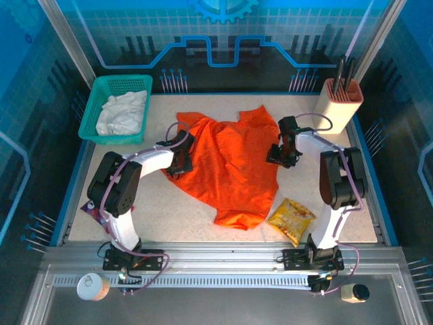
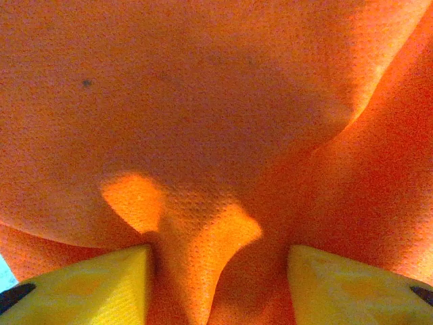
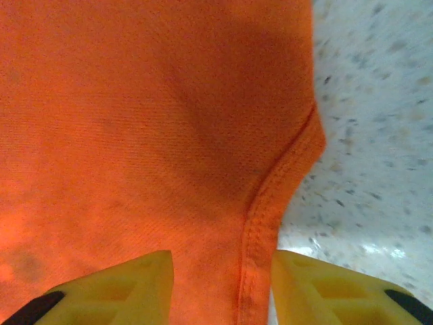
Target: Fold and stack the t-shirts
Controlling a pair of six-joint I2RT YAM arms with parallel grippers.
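Top external view: the bright orange short-sleeved t-shirt lies crumpled mid-tabletop, between your left fingers and right fingers. The white t-shirt sits in the green basket.

Left wrist view: your left fingers are open around a raised fold. Pinch it fully.

Right wrist view: your right fingers are open over the hem. Grab it, then pull the shirt flat across the bare speckled tabletop.
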